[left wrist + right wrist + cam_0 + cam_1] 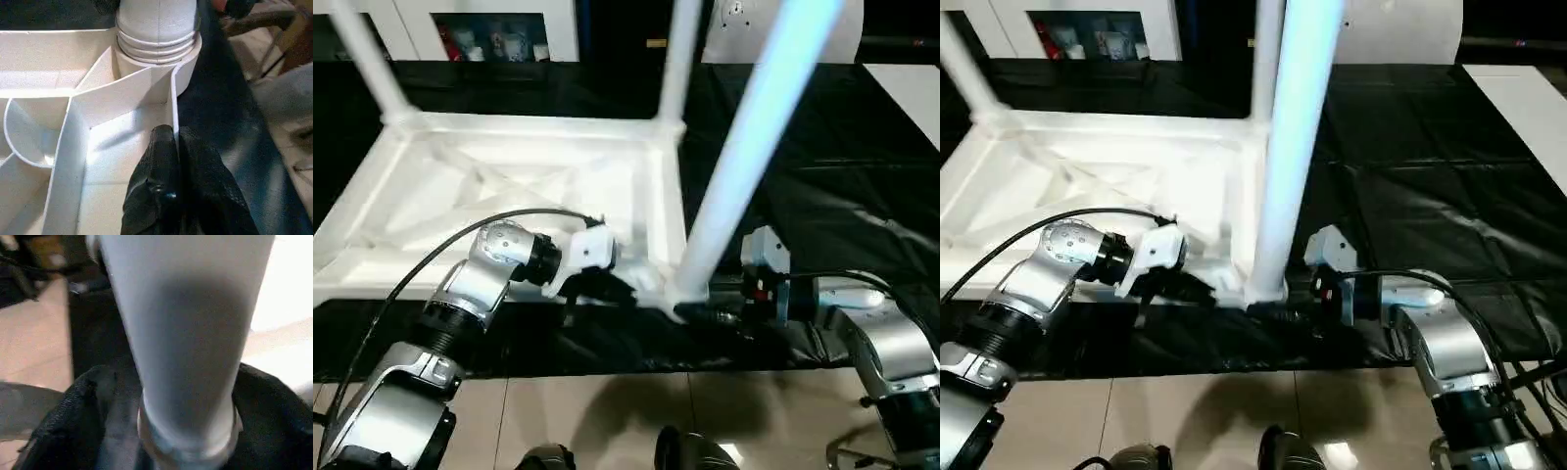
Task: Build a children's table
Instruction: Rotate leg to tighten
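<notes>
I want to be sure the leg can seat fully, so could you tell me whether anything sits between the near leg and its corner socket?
Nothing visible does. The leg already stands in the corner socket with threads showing above its rim; the right hand is open around its base, and the left hand pinches the tabletop rim beside it.

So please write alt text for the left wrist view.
The left gripper pinches the thin white rim of the upturned tabletop between its black fingers. Just beyond, a threaded white leg sits in the round corner socket.
</notes>
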Tool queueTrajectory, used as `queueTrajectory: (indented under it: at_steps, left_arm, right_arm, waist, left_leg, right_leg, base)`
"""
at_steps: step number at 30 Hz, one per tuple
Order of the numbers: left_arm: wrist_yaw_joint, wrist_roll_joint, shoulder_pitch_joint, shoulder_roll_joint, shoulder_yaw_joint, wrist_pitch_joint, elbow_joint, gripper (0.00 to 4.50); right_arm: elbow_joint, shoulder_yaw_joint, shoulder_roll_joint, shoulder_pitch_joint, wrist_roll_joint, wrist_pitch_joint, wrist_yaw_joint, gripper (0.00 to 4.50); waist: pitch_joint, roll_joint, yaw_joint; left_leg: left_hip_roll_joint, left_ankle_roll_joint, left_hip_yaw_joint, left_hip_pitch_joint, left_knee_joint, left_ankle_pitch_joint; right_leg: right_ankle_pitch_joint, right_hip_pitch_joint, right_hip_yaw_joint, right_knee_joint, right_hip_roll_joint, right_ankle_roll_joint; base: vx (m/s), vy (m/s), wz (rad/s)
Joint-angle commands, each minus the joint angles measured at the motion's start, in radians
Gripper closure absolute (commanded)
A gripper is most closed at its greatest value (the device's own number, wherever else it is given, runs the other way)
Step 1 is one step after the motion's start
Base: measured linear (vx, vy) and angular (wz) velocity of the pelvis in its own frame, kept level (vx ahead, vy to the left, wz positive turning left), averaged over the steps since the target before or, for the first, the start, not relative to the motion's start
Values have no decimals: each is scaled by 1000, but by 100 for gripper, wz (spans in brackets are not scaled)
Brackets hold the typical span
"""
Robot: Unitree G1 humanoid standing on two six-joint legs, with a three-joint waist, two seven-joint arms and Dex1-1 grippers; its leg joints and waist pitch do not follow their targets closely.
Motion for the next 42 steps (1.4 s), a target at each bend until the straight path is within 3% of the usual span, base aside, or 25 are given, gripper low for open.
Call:
queueTrajectory:
  at_steps: [1,2,4,7,12,14,18,26,30,33,34,35,36,37,38,39,40,41,42]
  left_arm:
    - [-68,27,18,2,-81,-15,21,450]
    - [-92,29,15,8,-90,-29,24,450]
    - [-109,30,12,11,-95,-41,29,450]
    - [-124,31,10,14,-100,-51,35,450]
    - [-141,37,3,21,-104,-75,52,450]
    - [-140,39,0,21,-103,-84,61,450]
    - [-141,42,-2,21,-103,-91,70,450]
    - [-126,42,0,12,-96,-94,84,450]
    - [-18,40,-7,-24,-63,-31,92,450]
    - [45,42,-13,-49,-49,33,89,450]
    - [76,43,-13,-65,-45,76,84,450]
    - [134,33,-8,-106,-32,154,71,450]
    - [157,26,-6,-125,-25,187,65,450]
    - [200,25,-7,-154,-18,221,64,450]
    - [212,25,-7,-162,-15,231,64,450]
    - [238,26,-8,-178,-11,251,64,450]
    - [372,27,-24,-252,21,307,88,450]
    - [431,25,-33,-284,39,327,100,450]
    - [460,24,-38,-299,46,338,106,450]
  right_arm:
    - [3,12,-18,-6,17,-6,37,97]
    - [11,20,-27,-15,28,-7,65,97]
    - [17,25,-32,-24,36,-8,87,118]
    - [24,31,-36,-33,42,-8,111,142]
    - [42,52,-53,-60,48,-1,174,171]
    - [43,56,-59,-67,56,7,189,204]
    - [45,61,-63,-72,58,10,199,237]
    - [36,72,-62,-64,64,24,207,249]
    - [-18,56,-13,-23,82,96,95,249]
    - [-41,52,33,1,65,121,-5,249]
    - [-48,60,54,8,40,134,-56,249]
    - [-62,81,99,21,-11,161,-156,249]
    - [-67,90,118,25,-29,175,-194,249]
    - [-62,86,157,22,-42,207,-258,249]
    - [-61,84,168,21,-46,216,-276,250]
    - [-57,80,191,19,-53,236,-315,250]
    - [-34,54,287,0,-77,292,-465,251]
    - [-22,42,326,-8,-85,307,-528,253]
    - [-16,35,346,-13,-88,317,-562,253]
  waist:
    - [-75,-13,-2]
    - [-75,-19,0]
    - [-74,-17,1]
    - [-78,-21,2]
    - [-82,-22,8]
    - [-83,-22,10]
    - [-82,-22,14]
    - [-84,-22,15]
    - [-82,-20,16]
    - [-74,-21,13]
    - [-63,-19,10]
    - [-55,-14,6]
    - [-52,-15,2]
    - [-42,-10,-10]
    - [-42,-4,-26]
    - [-45,-2,-35]
    - [-44,17,-57]
    - [-39,31,-78]
    - [-39,40,-68]
  left_leg:
    - [66,178,-8,-9,-56,7]
    - [63,158,-9,-9,-59,-6]
    - [64,142,-9,-8,-60,-16]
    - [62,131,-9,-10,-59,-14]
    - [61,146,-7,-11,-55,25]
    - [60,156,-7,-13,-53,43]
    - [61,152,-6,-11,-53,35]
    - [60,146,-6,-13,-53,39]
    - [62,145,-6,-12,-54,39]
    - [57,101,-7,-9,-61,-39]
    - [52,75,-8,-5,-67,-95]
    - [49,44,-7,13,-68,-155]
    - [46,31,-6,22,-66,-180]
    - [41,11,-14,25,-67,-240]
    - [45,-5,-24,34,-66,-306]
    - [49,-8,-29,33,-68,-331]
    - [71,-14,-41,37,-78,-415]
    - [104,-27,-64,24,-111,-562]
    - [166,-35,-94,-30,-178,-725]
  right_leg:
    - [-268,80,67,-64,-74,-202]
    - [-298,81,68,-67,-74,-182]
    - [-314,79,68,-70,-74,-173]
    - [-305,81,69,-68,-74,-167]
    - [-240,82,68,-59,-73,-184]
    - [-216,82,67,-56,-71,-188]
    - [-240,82,66,-59,-72,-184]
    - [-235,83,65,-58,-71,-181]
    - [-235,82,66,-59,-70,-180]
    - [-387,80,63,-81,-72,-133]
    - [-504,77,59,-99,-71,-96]
    - [-625,67,53,-120,-71,-57]
    - [-680,61,48,-131,-70,-38]
    - [-772,63,28,-148,-68,3]
    - [-811,66,4,-168,-70,41]
    - [-794,74,-7,-173,-70,52]
    - [-713,85,-30,-175,-68,43]
    - [-600,110,-55,-152,-57,35]
    - [-354,163,3,23,-58,11]
  base:
    - [0,0,0]
    - [0,0,0]
    - [0,0,0]
    - [0,0,0]
    - [0,0,0]
    - [0,0,0]
    - [0,0,0]
    - [0,0,0]
    - [0,0,0]
    - [0,0,0]
    - [0,0,0]
    - [0,0,0]
    - [-51,5,3]
    - [-51,5,3]
    - [-60,29,-6]
    - [-49,58,-6]
    - [-49,58,-6]
    - [-48,79,-6]
    - [-100,63,-2]
